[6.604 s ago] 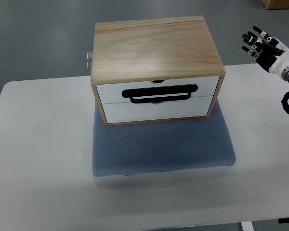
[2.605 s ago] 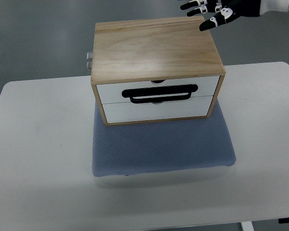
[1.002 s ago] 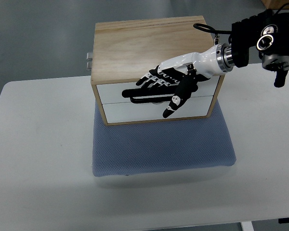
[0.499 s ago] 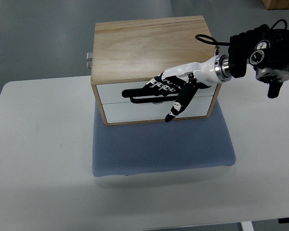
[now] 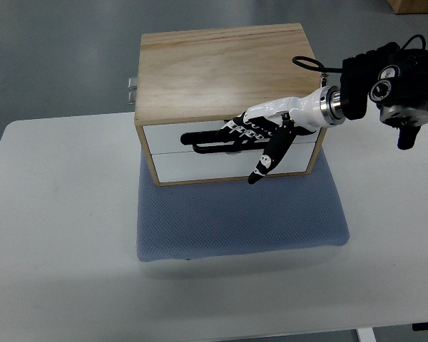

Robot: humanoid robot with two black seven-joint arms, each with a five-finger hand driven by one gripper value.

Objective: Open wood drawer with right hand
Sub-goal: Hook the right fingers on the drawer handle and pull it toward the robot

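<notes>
One camera only, set high on the robot's own side and tilted steeply down. It takes in nearly the whole counter (image 5: 57, 235), the near edge cut off at the bottom, grey floor (image 5: 57, 57) beyond the far edge. The box (image 5: 225, 71) sits just above centre at middling range; the right arm (image 5: 389, 78) enters from the right edge

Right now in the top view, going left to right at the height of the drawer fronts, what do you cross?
Bare white table → wooden drawer box with black handle → right hand, fingers on the handle → black wrist and forearm.
</notes>
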